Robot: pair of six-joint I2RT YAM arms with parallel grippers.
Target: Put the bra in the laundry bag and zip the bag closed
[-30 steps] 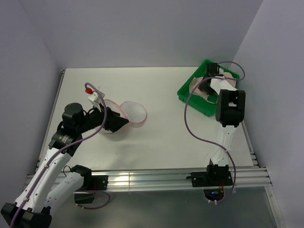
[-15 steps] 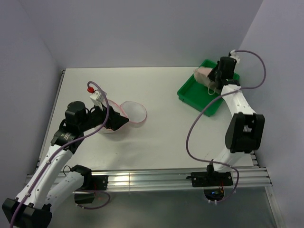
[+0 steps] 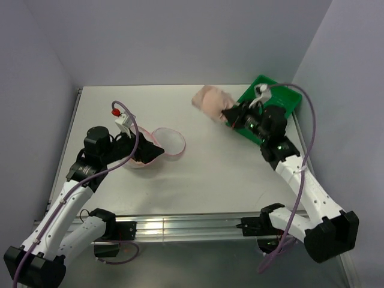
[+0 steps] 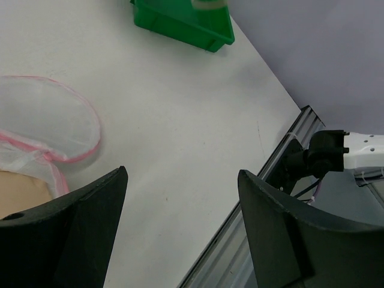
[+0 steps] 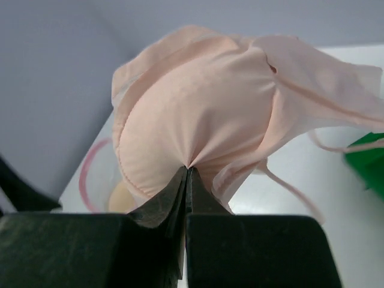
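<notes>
Right gripper [image 5: 187,170] is pinching the bra [image 5: 198,111]; left gripper [image 4: 181,175] is gaping beside the laundry bag [image 4: 54,120]. Lift high, then drop it centred.

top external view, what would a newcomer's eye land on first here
The crumpled peach-beige fabric bra hangs in mid-air above the white table, pinched in the right end effector, just left of the green plastic tray. At the left lies the round white mesh laundry bag with pink zipper trim, unzipped, beside the left end effector.
</notes>
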